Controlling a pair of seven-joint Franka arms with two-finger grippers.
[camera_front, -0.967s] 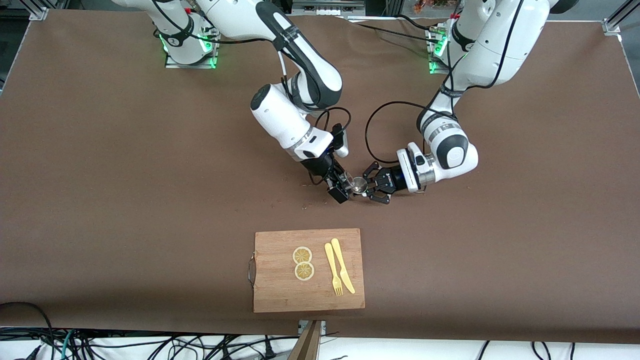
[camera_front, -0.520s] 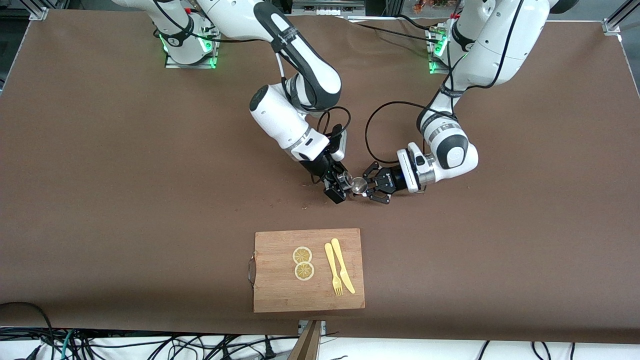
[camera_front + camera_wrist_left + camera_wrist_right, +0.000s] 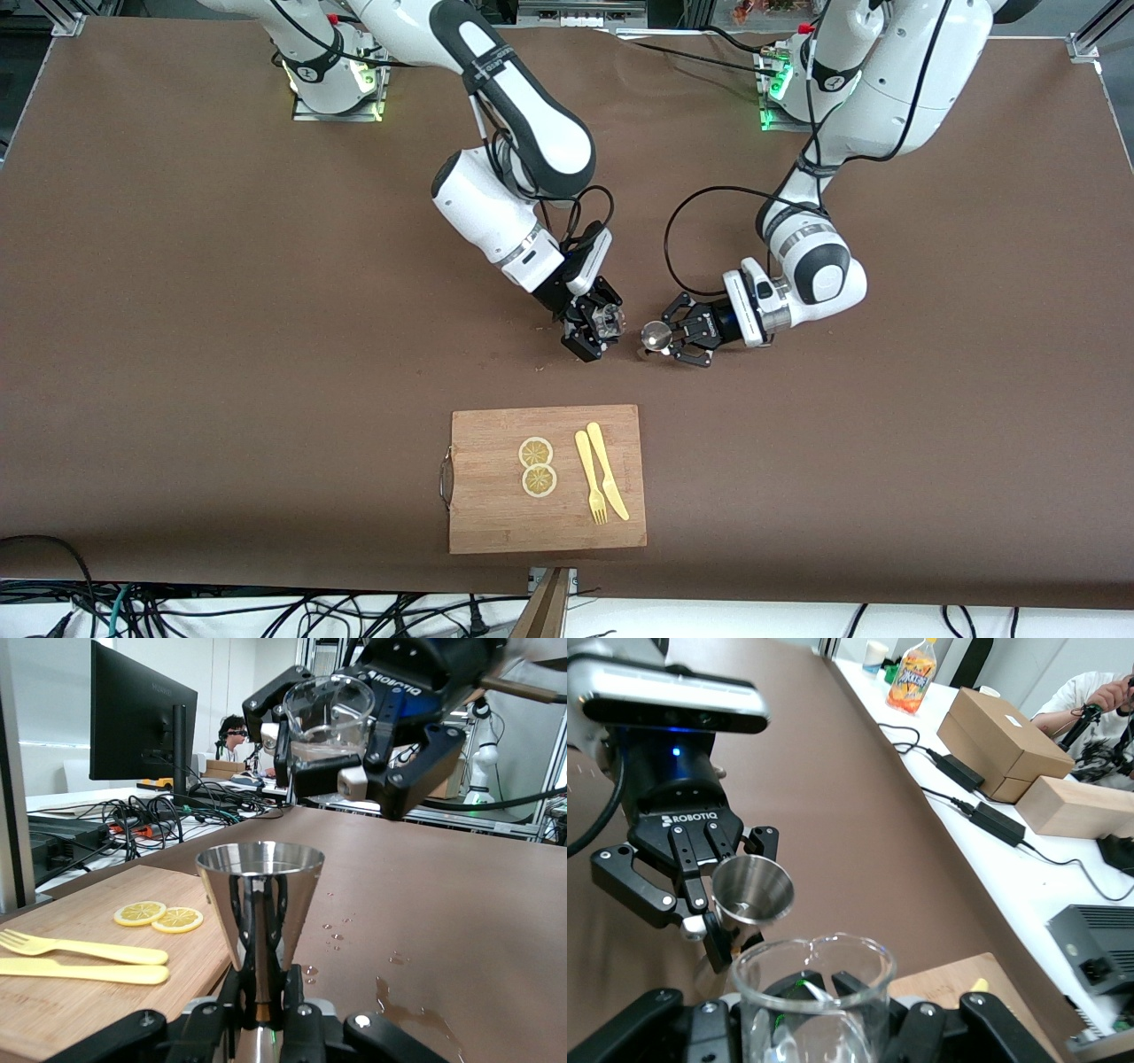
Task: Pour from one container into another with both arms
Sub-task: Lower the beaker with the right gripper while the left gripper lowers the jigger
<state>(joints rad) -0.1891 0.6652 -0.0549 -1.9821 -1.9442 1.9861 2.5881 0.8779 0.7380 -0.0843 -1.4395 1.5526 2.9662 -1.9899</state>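
My right gripper (image 3: 602, 326) is shut on the small clear glass cup (image 3: 608, 319), held well above the table near its middle. The cup (image 3: 811, 1001) fills the foreground of the right wrist view, roughly upright. Beside it, toward the left arm's end, my left gripper (image 3: 660, 337) is shut on the steel jigger (image 3: 656, 335), its round rim facing up. In the left wrist view the fingers (image 3: 301, 1005) clamp the jigger (image 3: 260, 895) at its narrow waist. The glass cup (image 3: 328, 718) hangs a short gap away from it, higher up in the right gripper (image 3: 341, 771).
A wooden cutting board (image 3: 496, 523) lies nearer the front camera, carrying two lemon slices (image 3: 536, 465), a yellow fork (image 3: 589, 478) and a yellow knife (image 3: 607, 470). Water drops (image 3: 337, 935) and a wet patch (image 3: 407, 1001) lie on the brown table by the jigger.
The cup and the jigger were touching and now stand apart. The left gripper drew back toward its own end with the jigger. The right gripper turned the cup back upright.
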